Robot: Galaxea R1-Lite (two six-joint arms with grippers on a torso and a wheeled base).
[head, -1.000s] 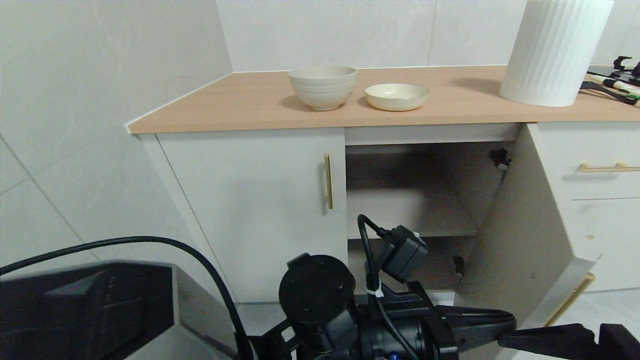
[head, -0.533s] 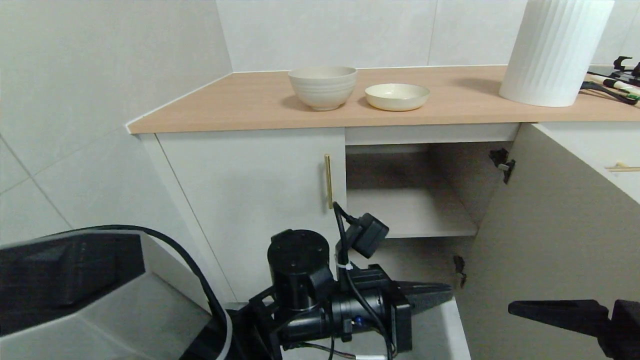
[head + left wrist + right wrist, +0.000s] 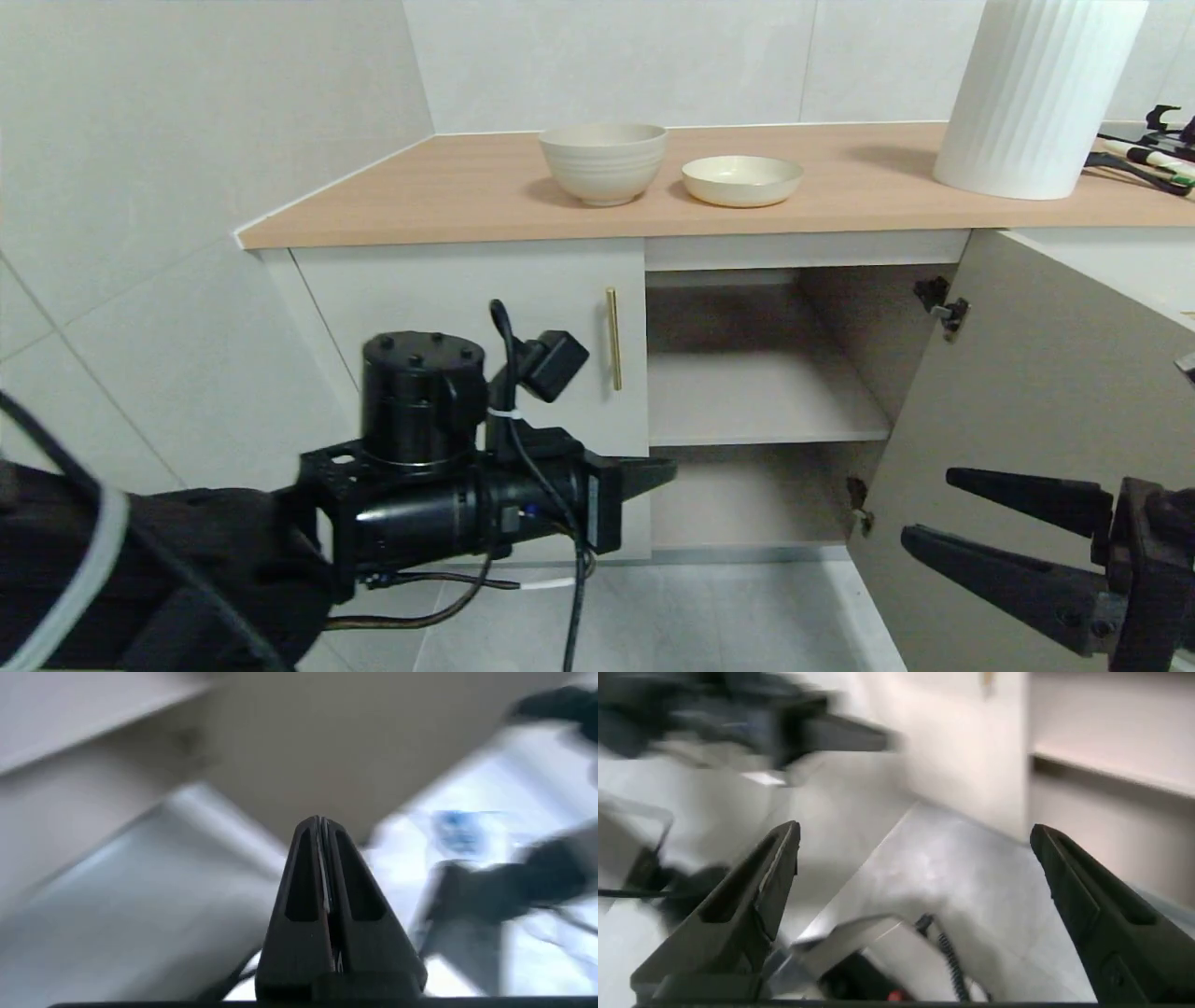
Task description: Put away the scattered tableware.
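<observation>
A ribbed beige bowl [image 3: 603, 161] and a shallow cream dish [image 3: 742, 179] sit side by side on the wooden countertop [image 3: 448, 196]. Below them the cabinet's right door [image 3: 1018, 392] stands swung open, showing two bare shelves [image 3: 761, 406]. My left gripper [image 3: 653, 473] hangs low in front of the closed left door, fingers pressed together and holding nothing; it also shows shut in the left wrist view [image 3: 320, 831]. My right gripper [image 3: 929, 509] is low at the right by the open door, jaws spread wide, as in the right wrist view [image 3: 915, 840].
A tall white ribbed container [image 3: 1036, 93] stands on the counter's right, with dark tools [image 3: 1144, 159] beyond it. The closed left door has a brass handle [image 3: 612, 338]. A tiled wall [image 3: 187, 187] closes off the left. Tiled floor [image 3: 672, 616] lies below.
My left arm has swung left, from before the open compartment to before the closed door. The cabinet door has opened wider. My right gripper has come further into view.
</observation>
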